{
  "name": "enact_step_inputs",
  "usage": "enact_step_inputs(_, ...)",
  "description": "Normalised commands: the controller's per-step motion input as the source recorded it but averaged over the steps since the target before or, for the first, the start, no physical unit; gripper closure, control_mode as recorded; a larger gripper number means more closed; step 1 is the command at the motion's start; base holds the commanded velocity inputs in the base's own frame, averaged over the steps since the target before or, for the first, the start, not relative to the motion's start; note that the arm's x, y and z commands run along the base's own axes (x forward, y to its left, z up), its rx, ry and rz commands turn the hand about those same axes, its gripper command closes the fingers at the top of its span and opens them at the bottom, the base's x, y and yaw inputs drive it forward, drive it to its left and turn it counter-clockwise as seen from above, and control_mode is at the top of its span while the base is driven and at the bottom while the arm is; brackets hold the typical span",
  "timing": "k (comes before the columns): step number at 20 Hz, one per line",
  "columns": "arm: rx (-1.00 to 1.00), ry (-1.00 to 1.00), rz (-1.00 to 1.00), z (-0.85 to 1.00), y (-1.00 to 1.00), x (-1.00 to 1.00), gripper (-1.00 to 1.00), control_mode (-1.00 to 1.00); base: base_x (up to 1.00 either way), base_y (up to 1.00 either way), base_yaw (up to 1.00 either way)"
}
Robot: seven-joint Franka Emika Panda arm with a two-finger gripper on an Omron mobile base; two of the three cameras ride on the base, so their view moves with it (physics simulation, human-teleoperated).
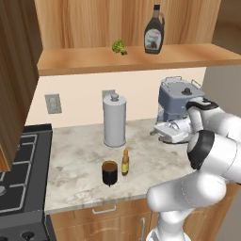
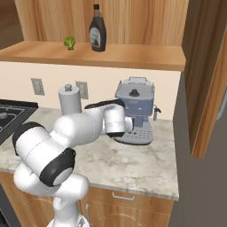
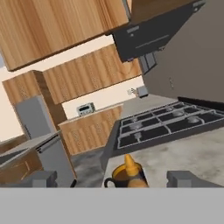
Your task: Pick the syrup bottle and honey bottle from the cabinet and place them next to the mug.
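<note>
Counter (image 1: 155, 162) — honey bottle (image 1: 125, 162) stands beside mug (image 1: 109, 172) — right base hides both.

You've got the syrup bottle (image 1: 154, 30) standing upright on the cabinet (image 1: 132, 56) shelf, a small green thing (image 1: 119, 46) to its left. Down on the counter (image 1: 75, 164) the honey bottle (image 1: 125, 162) sits just beside the mug (image 1: 109, 172) — grey canister (image 1: 114, 120) behind them, arm (image 1: 207, 155) rising at right before the coffee machine (image 1: 176, 101).

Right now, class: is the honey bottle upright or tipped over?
Upright. The honey bottle stands on the counter with its yellow pointed cap on top, just right of the mug.
</note>
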Motion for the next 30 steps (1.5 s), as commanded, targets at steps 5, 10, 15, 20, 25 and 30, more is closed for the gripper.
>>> enact_step_inputs(5, -0.22, 0.15, -0.17, 0.38, 0.0, -0.36, -1.0, -1.0, 0.0, 0.0, 0.0)
enact_step_inputs(10, -0.28, 0.13, -0.17, 0.36, -0.01, -0.34, -1.0, -1.0, 0.0, 0.0, 0.0)
enact_step_inputs(15, -0.27, 0.15, -0.18, 0.5, -0.01, -0.29, -1.0, -1.0, 0.0, 0.0, 0.0)
enact_step_inputs(20, -0.15, 0.28, -0.19, 0.87, -0.12, -0.33, -1.0, -1.0, 0.0, 0.0, 0.0)
enact_step_inputs(25, -0.12, 0.26, -0.27, 0.77, -0.11, -0.4, -1.0, -1.0, 0.0, 0.0, 0.0)
enact_step_inputs(30, -0.11, 0.23, -0.26, 0.68, -0.11, -0.23, -1.0, -1.0, 0.0, 0.0, 0.0)
